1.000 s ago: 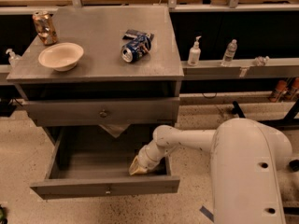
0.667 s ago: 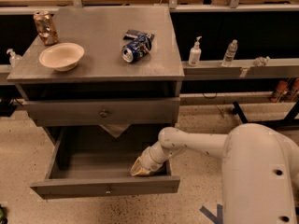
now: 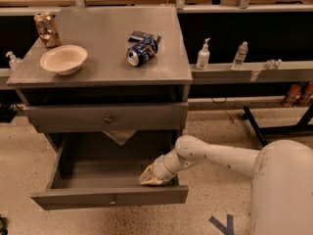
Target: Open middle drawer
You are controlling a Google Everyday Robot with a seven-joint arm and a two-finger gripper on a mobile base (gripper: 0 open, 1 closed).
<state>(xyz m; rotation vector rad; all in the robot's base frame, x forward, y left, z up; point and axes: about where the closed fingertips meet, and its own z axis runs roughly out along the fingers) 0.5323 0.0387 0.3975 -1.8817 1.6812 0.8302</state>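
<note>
Grey middle drawer [image 3: 73, 199], gripper [image 3: 148, 179] still inside

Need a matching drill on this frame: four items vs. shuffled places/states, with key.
1 white round bowl
2 blue drink can
3 coppery drink can
4 robot's tool

A upright, back left of grey cabinet top
B inside pulled-out grey metal middle drawer, right side
C on its side on the top
D open side up, front left of the top

Pairs: 1-D, 2-C, 3-A, 4-B
</note>
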